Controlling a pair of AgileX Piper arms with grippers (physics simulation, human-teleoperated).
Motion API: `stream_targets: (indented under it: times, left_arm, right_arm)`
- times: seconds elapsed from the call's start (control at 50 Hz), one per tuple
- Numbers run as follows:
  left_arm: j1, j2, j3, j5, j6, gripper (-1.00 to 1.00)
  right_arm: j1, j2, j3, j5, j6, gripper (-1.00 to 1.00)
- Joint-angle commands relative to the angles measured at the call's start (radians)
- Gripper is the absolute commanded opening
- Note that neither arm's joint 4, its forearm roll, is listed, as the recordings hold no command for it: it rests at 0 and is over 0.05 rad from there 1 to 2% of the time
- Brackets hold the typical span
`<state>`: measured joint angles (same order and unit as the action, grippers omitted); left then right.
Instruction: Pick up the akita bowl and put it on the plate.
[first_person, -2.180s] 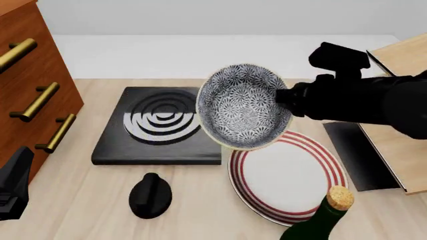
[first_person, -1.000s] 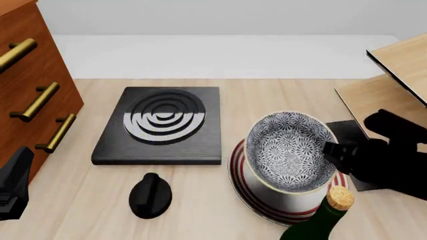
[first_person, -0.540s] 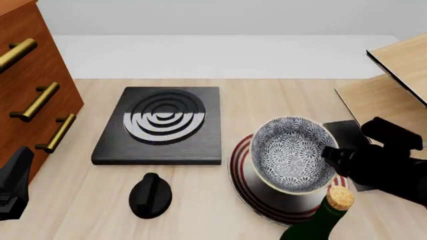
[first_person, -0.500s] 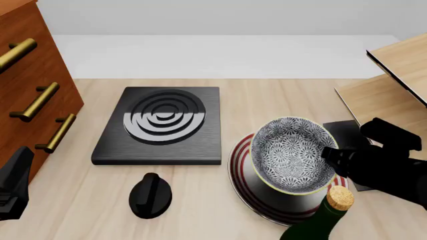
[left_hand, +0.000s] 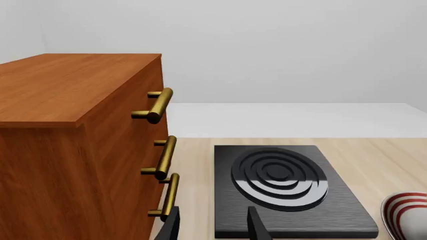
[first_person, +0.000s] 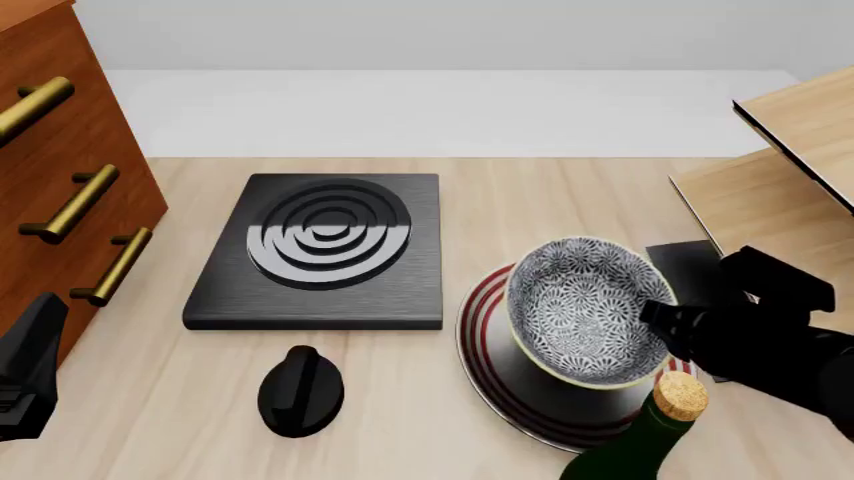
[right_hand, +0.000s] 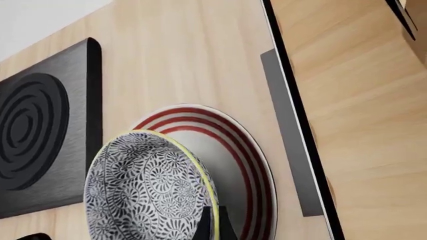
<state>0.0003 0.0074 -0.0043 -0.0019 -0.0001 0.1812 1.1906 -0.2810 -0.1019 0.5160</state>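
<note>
The akita bowl (first_person: 582, 308), dark blue-and-white patterned with a pale yellowish rim, sits tilted low over the plate (first_person: 478, 322), a white plate with red rings. My right gripper (first_person: 657, 316) is shut on the bowl's right rim. The right wrist view shows the bowl (right_hand: 143, 190) over the plate (right_hand: 248, 159), the rim pinched in the right gripper (right_hand: 211, 226). I cannot tell whether the bowl's base touches the plate. My left gripper (first_person: 27, 372) hangs at the front left by the drawers; in its wrist view, the left gripper (left_hand: 213, 229) is open and empty, and a plate (left_hand: 404, 216) edge shows.
A black square slab (first_person: 320, 250) with raised rings lies left of the plate, with a black knob (first_person: 299, 390) in front of it. A corked green bottle (first_person: 657, 430) stands just in front of the plate. Wooden drawers (first_person: 54, 180) stand at left, wooden panels (first_person: 787, 170) at right.
My right gripper carried the bowl from above the slab's right edge down and right over the plate. In the last half second it sank slightly. The left arm stayed still.
</note>
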Motion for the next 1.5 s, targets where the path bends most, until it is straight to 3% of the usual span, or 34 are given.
stream_targets:
  times: [0.02, 0.28, 0.34, 0.62, 0.82, 0.92, 1.08, 1.12, 1.18, 1.22, 1.26, 1.32, 1.36, 1.42, 1.5]
  left_arm:
    - [0.0, 0.0, 0.0, 0.0, 0.0, 1.0]
    - [0.0, 0.0, 0.0, 0.0, 0.0, 1.0]
    - [0.0, 0.0, 0.0, 0.0, 0.0, 1.0]
    - [0.0, 0.0, 0.0, 0.0, 0.0, 1.0]
    - [0.0, 0.0, 0.0, 0.0, 0.0, 1.0]
    - [0.0, 0.0, 0.0, 0.0, 0.0, 1.0]
    - [0.0, 0.0, 0.0, 0.0, 0.0, 1.0]
    - [0.0, 0.0, 0.0, 0.0, 0.0, 1.0]
    - [0.0, 0.0, 0.0, 0.0, 0.0, 1.0]
    - [0.0, 0.0, 0.0, 0.0, 0.0, 1.0]
    - [0.0, 0.0, 0.0, 0.0, 0.0, 1.0]
    - [0.0, 0.0, 0.0, 0.0, 0.0, 1.0]
    - [0.0, 0.0, 0.0, 0.0, 0.0, 1.0]
    - [0.0, 0.0, 0.0, 0.0, 0.0, 1.0]
    - [0.0, 0.0, 0.0, 0.0, 0.0, 1.0]
  right_arm:
    - [0.014, 0.015, 0.017, -0.028, -0.003, 1.0]
    - [-0.014, -0.045, -0.022, 0.045, -0.023, 1.0]
    - [-0.012, -0.071, -0.026, 0.063, -0.002, 1.0]
    - [-0.04, -0.168, -0.114, 0.206, -0.044, 1.0]
    - [-0.025, -0.253, -0.123, 0.26, -0.04, 1.0]
    - [-0.009, -0.309, -0.125, 0.29, -0.064, 1.0]
    - [-0.034, -0.374, -0.121, 0.292, -0.183, 1.0]
    - [-0.039, -0.398, -0.108, 0.28, -0.165, 1.0]
    - [-0.041, -0.421, -0.083, 0.254, -0.222, 1.0]
    - [-0.044, -0.444, -0.049, 0.226, -0.203, 1.0]
    - [-0.051, -0.471, -0.044, 0.22, -0.256, 1.0]
    - [-0.056, -0.49, -0.003, 0.186, -0.27, 1.0]
    - [-0.06, -0.521, 0.031, 0.163, -0.339, 1.0]
    - [-0.048, -0.576, 0.061, 0.163, -0.391, 1.0]
    - [-0.066, -0.612, 0.12, 0.119, -0.335, 1.0]
